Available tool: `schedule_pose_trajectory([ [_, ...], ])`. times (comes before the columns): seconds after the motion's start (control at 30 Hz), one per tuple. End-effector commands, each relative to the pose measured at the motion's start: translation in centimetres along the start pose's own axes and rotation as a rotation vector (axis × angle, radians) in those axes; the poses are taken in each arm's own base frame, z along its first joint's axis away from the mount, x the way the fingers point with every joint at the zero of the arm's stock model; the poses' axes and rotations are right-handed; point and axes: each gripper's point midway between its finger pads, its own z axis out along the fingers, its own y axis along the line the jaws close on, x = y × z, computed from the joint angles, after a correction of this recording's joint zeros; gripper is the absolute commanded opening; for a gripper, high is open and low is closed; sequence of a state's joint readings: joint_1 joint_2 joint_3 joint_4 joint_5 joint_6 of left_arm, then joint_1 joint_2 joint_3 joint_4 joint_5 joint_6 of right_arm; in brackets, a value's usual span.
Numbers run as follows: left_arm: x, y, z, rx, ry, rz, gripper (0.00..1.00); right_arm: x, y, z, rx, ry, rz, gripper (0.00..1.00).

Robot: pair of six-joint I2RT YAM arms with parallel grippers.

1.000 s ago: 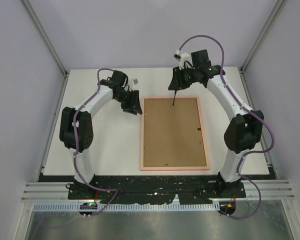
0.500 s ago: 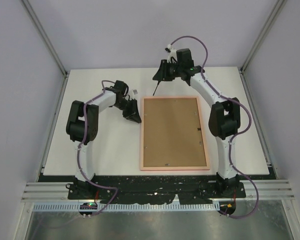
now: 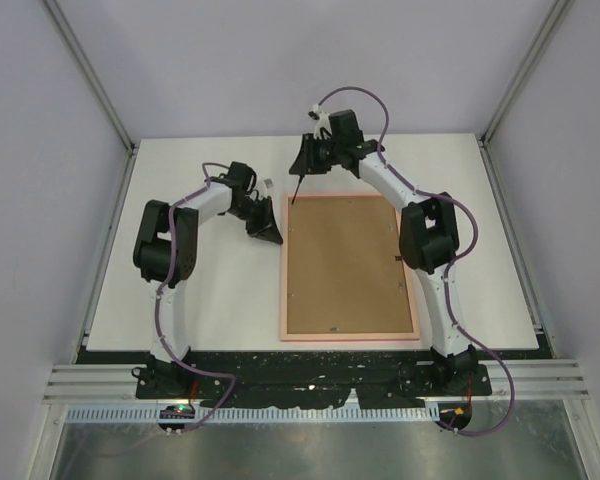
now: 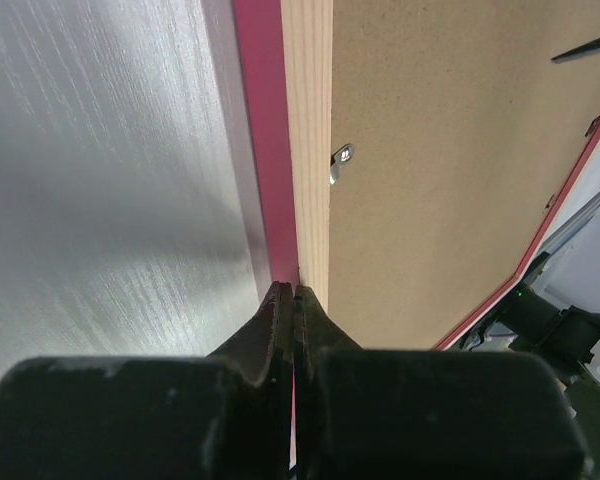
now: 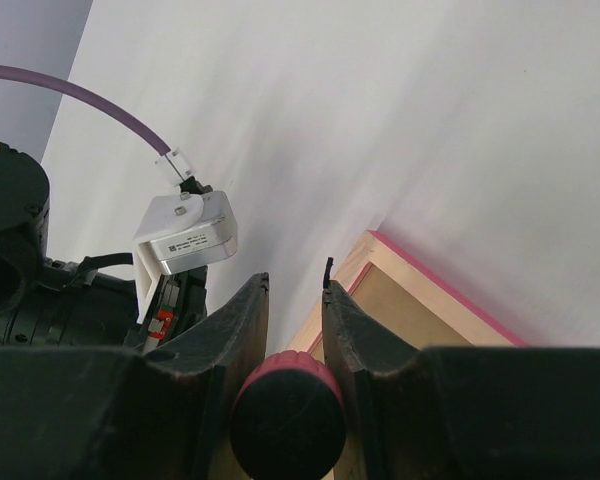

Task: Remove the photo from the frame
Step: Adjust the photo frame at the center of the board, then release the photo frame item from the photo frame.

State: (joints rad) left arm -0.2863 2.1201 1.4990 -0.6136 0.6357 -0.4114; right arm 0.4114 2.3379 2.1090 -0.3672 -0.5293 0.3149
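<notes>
Left gripper has shut its jaws empty at the frame's 9 o'clock edge, while right gripper, jaws clamping a red-handled tool, has reached the 11 o'clock corner, apparently for prying.

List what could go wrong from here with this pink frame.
The left gripper, shut, meets the thin pink rectangular frame at its left rail; it might slip, sliding the frame. The right gripper holds a red-handled tool, thin black tip by the far left corner; it might scratch the brown backing board.
</notes>
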Motion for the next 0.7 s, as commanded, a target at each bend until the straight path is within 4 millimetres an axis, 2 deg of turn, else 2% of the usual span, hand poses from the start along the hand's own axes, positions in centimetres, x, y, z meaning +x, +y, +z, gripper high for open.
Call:
schedule_pose_trajectory([
  [0.0,-0.5,0.7,-0.2,-0.039,-0.029,0.006,0.01,-2.5,2.0,-0.6,-0.048,-0.058,-0.045,0.08],
  [0.03,-0.6,0.6,-0.5,-0.047,-0.035,0.019,0.07,-2.6,2.1,-0.7,-0.052,-0.059,-0.053,0.08],
  [0.2,-0.8,0.0,-2.4,-0.076,-0.088,0.066,0.56,-2.7,2.5,-1.1,-0.064,-0.057,-0.072,0.08],
  [0.23,-0.8,-0.3,-2.8,-0.073,-0.097,0.073,0.62,-2.8,2.6,-1.3,-0.064,-0.058,-0.076,0.08],
  [0.3,-1.1,-1.1,-4.1,-0.074,-0.104,0.096,0.66,-2.9,2.8,-1.5,-0.065,-0.058,-0.084,0.08],
  [0.37,-1.7,-1.9,-6.2,-0.086,-0.141,0.129,0.68,-2.9,3.1,-1.8,-0.064,-0.057,-0.092,0.08],
  [0.47,-3.0,-4.1,-12.0,-0.13,-0.351,0.256,0.7,-3.2,3.4,-2.5,-0.067,-0.061,-0.102,0.08],
  [0.5,-2.9,-4.3,-13.7,-0.162,-0.429,0.296,0.75,-3.3,3.6,-2.8,-0.068,-0.063,-0.106,0.08],
  [0.53,-3.8,-4.7,-15.5,-0.192,-0.536,0.343,0.84,-3.5,3.9,-3.1,-0.068,-0.069,-0.112,0.08],
  [0.57,-4.1,-4.5,-17.4,-0.244,-0.635,0.362,0.99,-3.5,3.8,-3.2,-0.062,-0.07,-0.114,0.08],
  [0.6,-4.3,-4.5,-18.7,-0.269,-0.709,0.378,1.0,-3.7,3.9,-3.5,-0.059,-0.077,-0.124,0.08],
  [0.67,-4.7,-4.0,-19.7,-0.307,-0.782,0.392,1.0,-3.8,3.8,-3.8,-0.054,-0.08,-0.128,0.08],
])
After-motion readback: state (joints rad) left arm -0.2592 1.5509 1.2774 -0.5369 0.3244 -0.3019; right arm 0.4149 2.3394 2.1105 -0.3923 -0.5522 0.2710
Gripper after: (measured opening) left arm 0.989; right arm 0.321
